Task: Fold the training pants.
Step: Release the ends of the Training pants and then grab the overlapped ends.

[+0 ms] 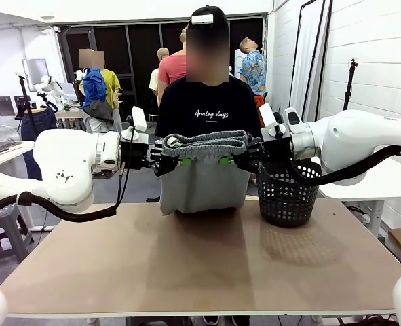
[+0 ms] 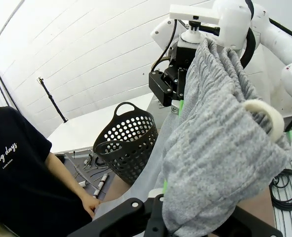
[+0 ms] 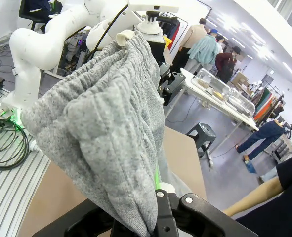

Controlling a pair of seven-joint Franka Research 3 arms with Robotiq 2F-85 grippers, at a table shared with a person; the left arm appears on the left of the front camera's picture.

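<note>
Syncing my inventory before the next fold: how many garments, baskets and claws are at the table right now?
Grey training pants: 1
Black basket: 1
Claws: 2 (left claw, right claw, both shut on the training pants)
Total: 4

left hand (image 1: 178,160), right hand (image 1: 229,159) half buried in training pants (image 1: 203,183); basket (image 1: 288,200) rim partly behind right arm (image 1: 363,139)
</note>
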